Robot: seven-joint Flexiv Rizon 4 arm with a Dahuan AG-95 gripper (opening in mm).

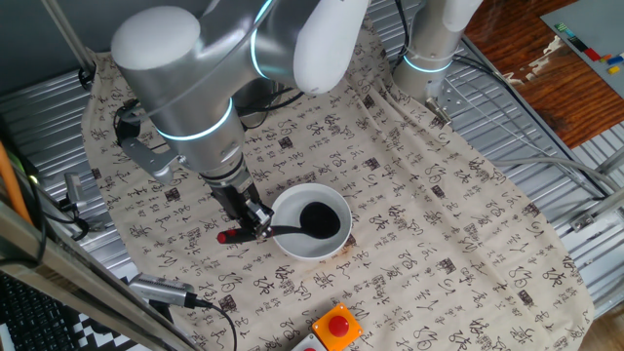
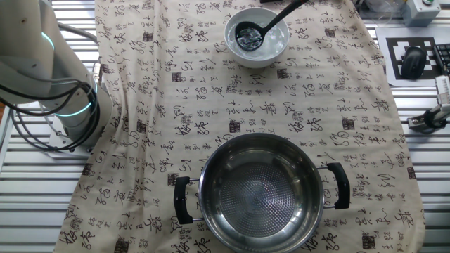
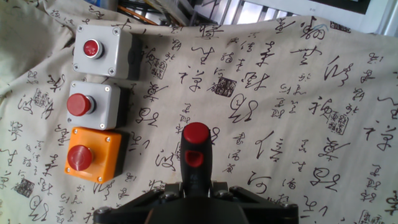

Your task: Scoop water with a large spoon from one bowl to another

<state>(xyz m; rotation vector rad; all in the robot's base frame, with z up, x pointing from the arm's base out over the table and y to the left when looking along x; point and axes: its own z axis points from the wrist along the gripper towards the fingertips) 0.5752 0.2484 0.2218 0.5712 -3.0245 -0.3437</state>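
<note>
Fingers (image 1: 255, 222) clamped on the ladle (image 1: 292, 228) handle near its red tip (image 3: 196, 134); scoop sits down in the white bowl (image 1: 310, 221), which lies at the counter's far end from the steel pot (image 2: 261, 190); step in hand looks like filling the scoop; best done by dipping it fully under, then leveling the handle before lifting so nothing spills on the printed cloth (image 1: 439, 214), and carrying it slowly toward the pot; the other fixed view alone shows the pot, empty, with 2 black handles, and water glinting in the scoop; hand view alone shows 3 button boxes (image 3: 94, 104) beyond the red tip.
</note>
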